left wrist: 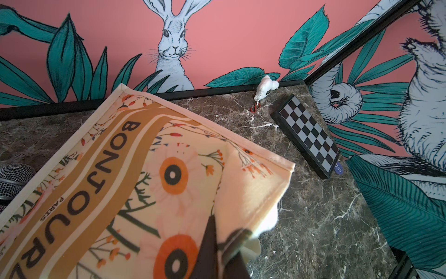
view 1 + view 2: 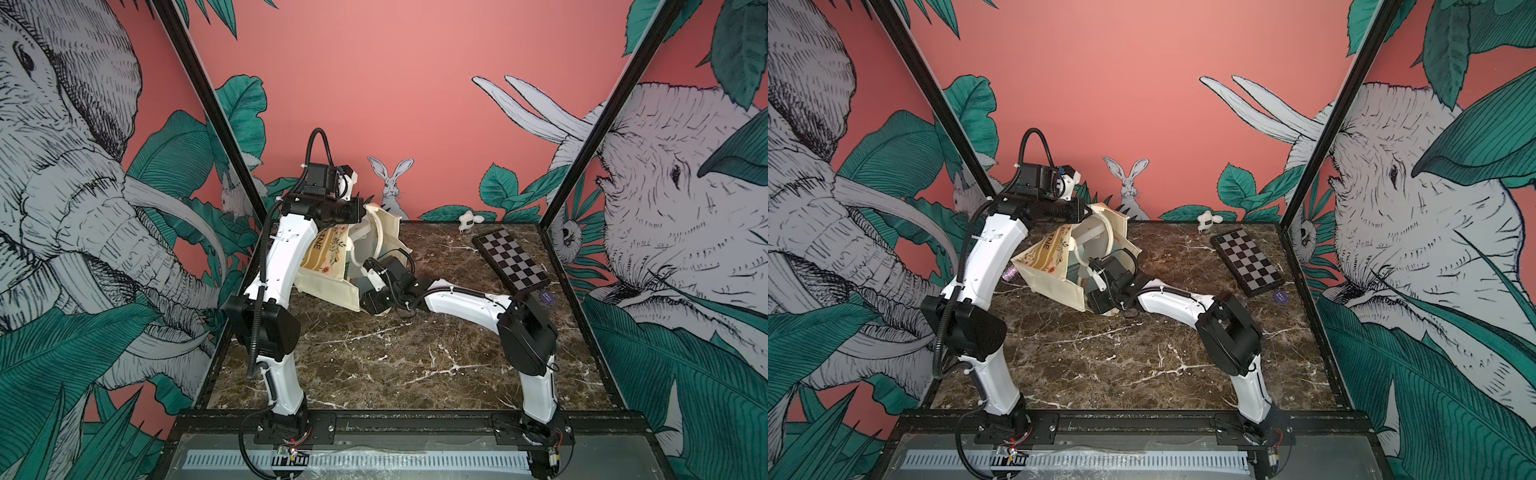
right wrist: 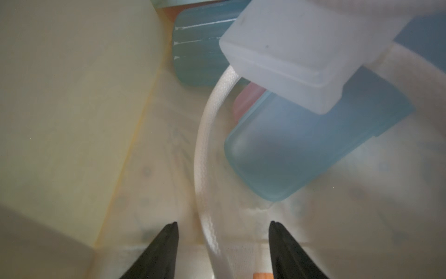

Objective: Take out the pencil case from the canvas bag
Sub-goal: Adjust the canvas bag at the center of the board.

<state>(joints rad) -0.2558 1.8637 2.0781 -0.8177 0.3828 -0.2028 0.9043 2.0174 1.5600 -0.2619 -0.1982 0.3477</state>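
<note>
The surface (image 2: pixel 395 353) is dark brown marble with white veins. It is boxed in by black posts (image 2: pixel 216 124) and pink walls (image 2: pixel 395 83) printed with teal leaves and animals. Near its far right corner lies a folded chessboard (image 2: pixel 511 259), with a small purple disc (image 2: pixel 547 297) just beside its nearer end. A white plush charm (image 1: pixel 266 88) sits at the far edge.

The canvas bag (image 2: pixel 328 266) is toward the far left corner, tipped over with its mouth facing the right arm. The left tool (image 1: pixel 223 238) is clamped on the fabric of the bag's rim and holds that side up. The right tool (image 3: pixel 224 223) is deep inside the bag, its fingers apart, with a cream handle (image 3: pixel 205 169) running between them.

The pencil case (image 3: pixel 301 154), a frosted blue box with rounded corners, lies inside the bag beyond those fingertips. It is partly covered by a white box (image 3: pixel 289 55), and another blue box (image 3: pixel 200 48) sits further in.

In both top views the bag and wrist hide the right tool and most of the contents. In the left wrist view a grey mesh thing (image 1: pixel 14 178) is cut off at the picture's edge, and I cannot tell what it is.
</note>
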